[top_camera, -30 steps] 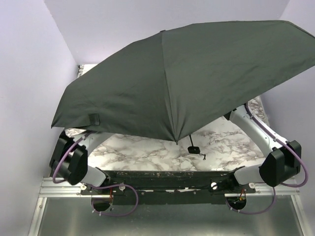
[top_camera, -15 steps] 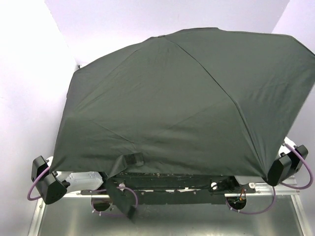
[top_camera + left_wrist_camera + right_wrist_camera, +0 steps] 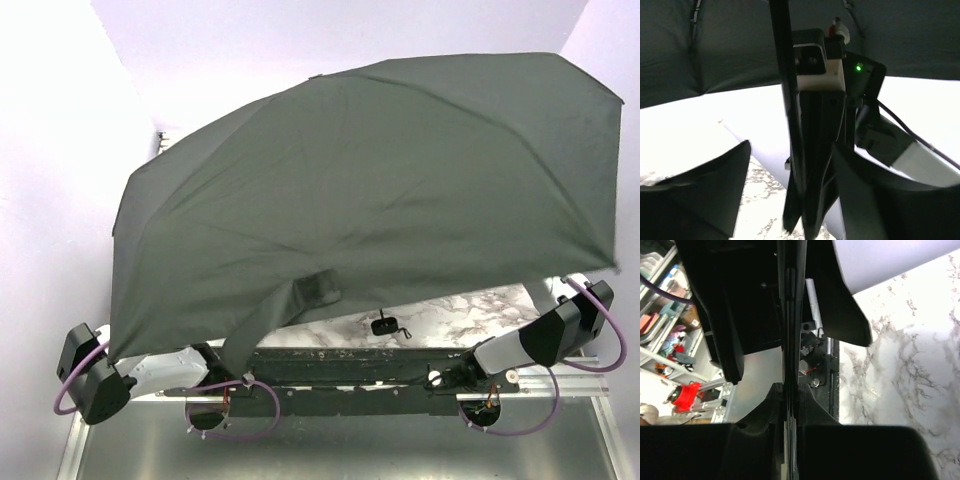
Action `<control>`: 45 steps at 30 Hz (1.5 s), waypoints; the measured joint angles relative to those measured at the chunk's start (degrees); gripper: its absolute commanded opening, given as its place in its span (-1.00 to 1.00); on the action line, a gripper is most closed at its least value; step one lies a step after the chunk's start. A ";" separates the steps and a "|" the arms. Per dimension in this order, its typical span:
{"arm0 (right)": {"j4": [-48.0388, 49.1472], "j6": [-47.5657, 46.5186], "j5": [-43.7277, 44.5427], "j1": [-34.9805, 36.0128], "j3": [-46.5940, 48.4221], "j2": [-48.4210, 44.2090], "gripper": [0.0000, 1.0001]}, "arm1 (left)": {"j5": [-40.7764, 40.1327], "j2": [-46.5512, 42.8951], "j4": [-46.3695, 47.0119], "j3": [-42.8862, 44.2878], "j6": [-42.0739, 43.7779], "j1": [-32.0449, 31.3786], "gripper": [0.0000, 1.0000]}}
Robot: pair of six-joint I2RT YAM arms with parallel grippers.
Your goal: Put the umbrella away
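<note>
Open black compact umbrella with matte fabric canopy [image 3: 380,190] spreads above nearly the whole white marbled surface [image 3: 470,305]. Its thin black metal shaft [image 3: 786,100] passes lengthwise between the left fingers [image 3: 715,190], which stand wide and clear of it. The right fingers [image 3: 760,440] are clamped tight on it.

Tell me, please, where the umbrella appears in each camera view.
Top external: the umbrella fills the middle, canopy up.
Left wrist: canopy across the top, shaft down the centre.
Right wrist: only its shaft, vertical at centre.
Shared landmark: marble tabletop.
</note>
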 measured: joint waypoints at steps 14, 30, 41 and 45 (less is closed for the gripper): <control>-2.82 -0.74 -5.95 -0.02 4.70 -0.39 -0.99 | 18.67 5.38 27.93 -10.62 -14.84 6.97 0.53; -16.79 -15.61 22.23 0.76 7.37 -0.76 -0.99 | 2.12 1.07 10.84 1.46 -13.53 7.04 0.93; -17.25 -16.06 33.05 2.54 7.56 -1.68 -0.99 | -8.13 10.73 0.87 12.15 -12.94 7.04 0.62; -17.22 -16.22 35.93 3.13 7.56 -1.75 -0.99 | -9.35 13.03 0.37 14.60 -11.85 7.04 0.49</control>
